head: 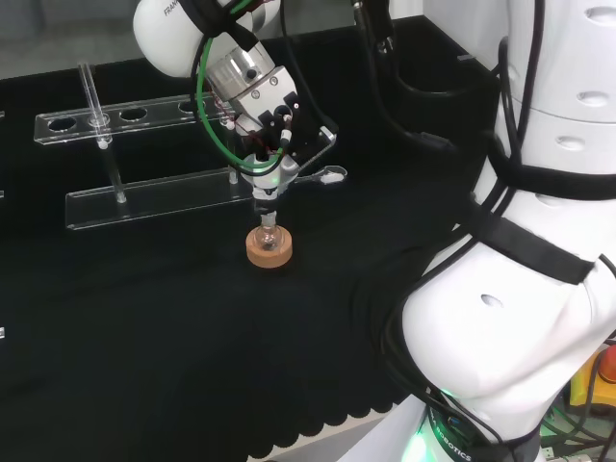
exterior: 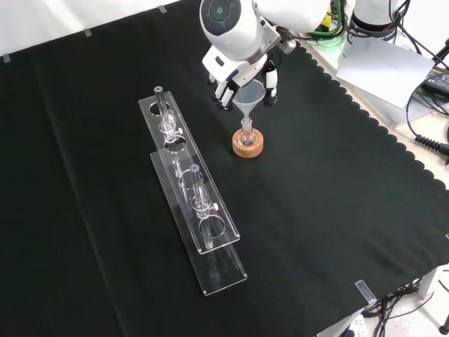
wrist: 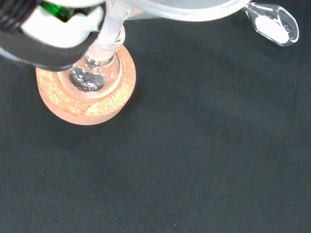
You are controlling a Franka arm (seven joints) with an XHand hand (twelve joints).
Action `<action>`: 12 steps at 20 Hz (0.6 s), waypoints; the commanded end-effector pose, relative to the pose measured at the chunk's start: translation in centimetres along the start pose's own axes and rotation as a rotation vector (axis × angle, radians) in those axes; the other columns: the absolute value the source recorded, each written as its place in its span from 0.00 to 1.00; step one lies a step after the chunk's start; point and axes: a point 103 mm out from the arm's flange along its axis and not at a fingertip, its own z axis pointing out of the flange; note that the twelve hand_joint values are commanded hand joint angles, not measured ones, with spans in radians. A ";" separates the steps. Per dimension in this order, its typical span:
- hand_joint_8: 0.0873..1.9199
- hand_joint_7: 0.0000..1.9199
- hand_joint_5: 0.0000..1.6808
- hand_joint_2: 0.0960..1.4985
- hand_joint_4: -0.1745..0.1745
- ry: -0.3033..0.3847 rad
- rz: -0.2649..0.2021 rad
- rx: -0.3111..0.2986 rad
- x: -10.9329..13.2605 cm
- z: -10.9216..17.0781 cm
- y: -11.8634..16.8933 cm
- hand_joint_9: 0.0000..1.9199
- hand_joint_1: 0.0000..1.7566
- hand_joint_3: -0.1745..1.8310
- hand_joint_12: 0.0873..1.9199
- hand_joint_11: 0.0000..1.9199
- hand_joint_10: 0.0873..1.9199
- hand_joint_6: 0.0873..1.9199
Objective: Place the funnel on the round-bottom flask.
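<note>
Standing upright, funnel stem down in the round-bottom flask neck, hand fingers curled round its cone

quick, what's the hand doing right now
Hand: shut on the funnel, whose stem is at the neck of the round-bottom flask.

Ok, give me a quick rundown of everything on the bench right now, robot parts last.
Clear round-bottom glass flask: one, sits on the cork ring.
Tan cork ring stand: one, mid-cloth.
Clear funnel: one, stem at the flask's neck, held by the hand.
Clear plastic tube rack: one, left of the flask in the front view, tubes in it.
Small clear scoop with white powder: one, on the cloth.
Black cloth: covers the bench.
Black and white hand: curled on the funnel.
</note>
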 end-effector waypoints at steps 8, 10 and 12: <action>0.36 0.37 0.49 0.44 0.34 0.001 -0.006 0.007 0.2 0.4 0.5 0.64 0.56 0.45 0.49 0.49 0.15 0.40; 0.36 0.37 0.49 0.44 0.34 -0.002 -0.006 0.014 0.5 0.5 0.7 0.64 0.56 0.45 0.49 0.49 0.15 0.40; 0.36 0.37 0.49 0.44 0.34 0.003 -0.010 0.011 0.6 0.6 0.7 0.64 0.56 0.45 0.49 0.49 0.15 0.40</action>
